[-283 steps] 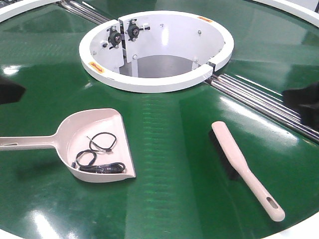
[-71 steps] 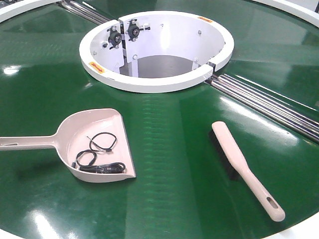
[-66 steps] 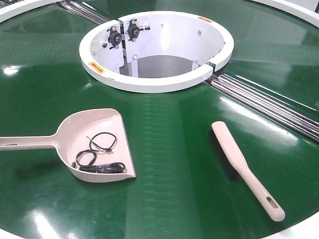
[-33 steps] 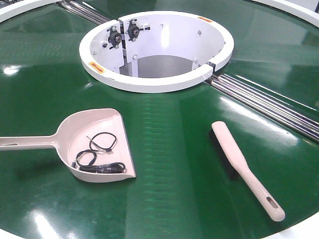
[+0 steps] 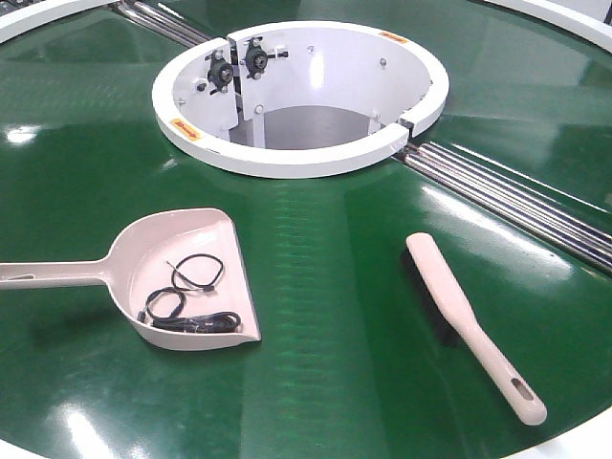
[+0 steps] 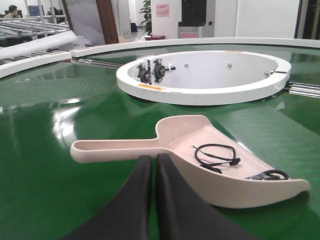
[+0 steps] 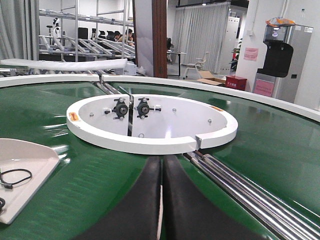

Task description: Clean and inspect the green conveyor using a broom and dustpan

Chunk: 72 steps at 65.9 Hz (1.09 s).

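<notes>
The beige-pink dustpan [image 5: 182, 239] lies on the green conveyor [image 5: 325, 287] at front left, handle pointing left. A black cable [image 5: 186, 287] lies coiled in it. The beige-pink broom [image 5: 459, 311] lies on the belt at front right, slotted handle end toward me. Neither gripper shows in the front view. In the left wrist view my left gripper [image 6: 153, 157] is shut and empty, its tips well above the belt and away from the dustpan [image 6: 185, 135]. In the right wrist view my right gripper [image 7: 161, 159] is shut; a thin pale strip shows through the slit between its fingers.
The white ring housing [image 5: 287, 158] stands at the belt's middle, with bearings on its inner wall. Metal rails [image 5: 507, 201] run from it to the right edge, and more run off at the back left. The dustpan's corner [image 7: 25, 165] shows left in the right wrist view.
Dark blurred shapes at the left and right edges of the front view 4.3 s ago are gone. Over the last second nothing has moved.
</notes>
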### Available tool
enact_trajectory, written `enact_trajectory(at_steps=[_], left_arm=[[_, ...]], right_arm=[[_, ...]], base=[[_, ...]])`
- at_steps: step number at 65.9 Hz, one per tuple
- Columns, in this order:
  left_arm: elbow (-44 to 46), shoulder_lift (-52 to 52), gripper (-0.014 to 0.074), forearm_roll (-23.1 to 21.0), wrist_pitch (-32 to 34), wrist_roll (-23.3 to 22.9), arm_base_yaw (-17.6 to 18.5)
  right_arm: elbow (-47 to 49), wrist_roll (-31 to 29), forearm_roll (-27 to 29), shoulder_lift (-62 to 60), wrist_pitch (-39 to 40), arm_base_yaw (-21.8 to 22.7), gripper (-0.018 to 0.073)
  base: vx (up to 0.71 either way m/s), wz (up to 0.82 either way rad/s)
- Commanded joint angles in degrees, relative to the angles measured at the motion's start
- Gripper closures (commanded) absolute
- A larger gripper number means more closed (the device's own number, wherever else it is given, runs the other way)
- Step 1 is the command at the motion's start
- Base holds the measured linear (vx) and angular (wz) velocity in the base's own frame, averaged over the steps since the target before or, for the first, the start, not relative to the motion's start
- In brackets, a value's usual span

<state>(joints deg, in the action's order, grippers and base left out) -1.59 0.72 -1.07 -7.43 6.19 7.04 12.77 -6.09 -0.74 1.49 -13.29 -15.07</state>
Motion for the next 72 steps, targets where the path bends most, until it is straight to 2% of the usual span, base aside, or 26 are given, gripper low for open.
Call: enact_trajectory(at_steps=[1, 18, 26, 33, 38, 52, 55, 72], left_arm=[[-0.5, 0.8, 0.0604, -0.2, 3.8, -0.4, 0.0], [-0.5, 0.8, 0.0604, -0.2, 3.8, -0.4, 0.0], [-0.5, 0.8, 0.0604, -0.2, 3.8, -0.4, 0.0], [-0.5, 0.8, 0.0604, -0.2, 3.8, -0.4, 0.0], [-0.5, 0.8, 0.0604, -0.2, 3.8, -0.4, 0.0], [-0.5, 0.8, 0.0604, -0.2, 3.8, -0.4, 0.0], [-0.5, 0.8, 0.0604, -0.2, 3.8, -0.4, 0.0], [-0.5, 0.8, 0.0604, -0.2, 3.8, -0.4, 0.0]], right_arm=[[1.4, -0.4, -0.3, 0.7, 4.4, 0.1, 0.0568], [1.2, -0.4, -0.7, 0.0, 3.3, 1.0, 0.0568], [-0.6, 1.8, -0.5, 0.1, 3.8, 6.7, 0.0568], [-4.2, 7.4, -0.7, 0.1, 5.8, 13.8, 0.0568], [-6.6, 10.3, -1.9, -0.6, 7.2, 16.2, 0.0568], [-14.7, 10.8, -2.1, -2.7, 13.7, 16.0, 0.0568], [-14.6, 10.8, -2.0, -2.7, 11.5, 16.0, 0.0568], [-14.6, 9.3, -1.8, -2.7, 11.4, 16.0, 0.0568]], base=[[0.00, 0.00], [0.00, 0.00], [0.00, 0.00], [0.00, 0.00], [0.00, 0.00], [0.00, 0.00], [0.00, 0.00], [0.00, 0.00]])
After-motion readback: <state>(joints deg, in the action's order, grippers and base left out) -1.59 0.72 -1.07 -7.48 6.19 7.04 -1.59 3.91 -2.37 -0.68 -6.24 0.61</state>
